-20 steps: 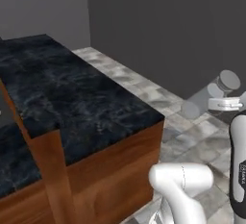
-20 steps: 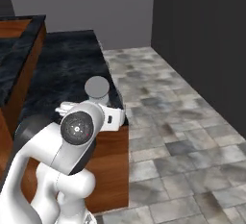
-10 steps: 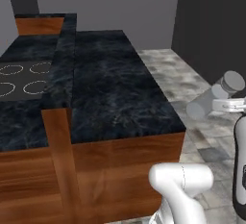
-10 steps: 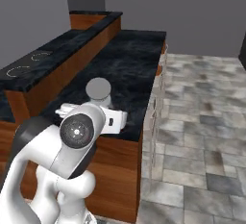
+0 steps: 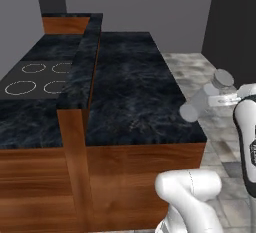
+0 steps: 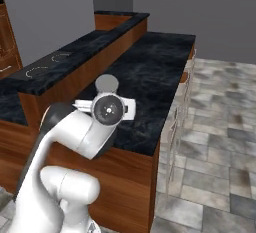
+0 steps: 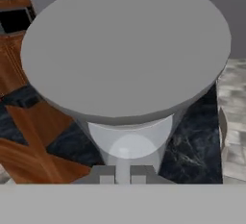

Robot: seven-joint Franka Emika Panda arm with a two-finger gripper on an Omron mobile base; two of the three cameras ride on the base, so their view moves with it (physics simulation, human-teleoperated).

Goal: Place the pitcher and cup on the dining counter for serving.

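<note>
My gripper [image 7: 121, 175] is shut on a plain grey pitcher [image 7: 125, 55], whose wide round body looms just beyond the fingertips [image 7: 103, 172]. In the left base view the pitcher [image 5: 200, 102] hangs in the air off the right edge of the black worktop, held out from the white hand [image 5: 227, 98]. From the right, its grey top [image 6: 106, 83] pokes up behind the hand. The dining counter [image 5: 82, 72] is the wide black marbled worktop right of the narrow raised slab, running away from me left of the pitcher. The cup is out of view.
A lower black worktop with cooktop rings [image 5: 30, 77] lies left of the raised slab. The wide black stone worktop [image 5: 135, 92] with wooden sides lies to its right. Grey tiled floor [image 6: 215, 142] spreads on the right. A dark wall [image 5: 235, 17] stands at the far right.
The whole scene has swung as the base moved: the counters now run lengthwise away from me. The arm has reached further out over the worktop, with the pitcher still held.
</note>
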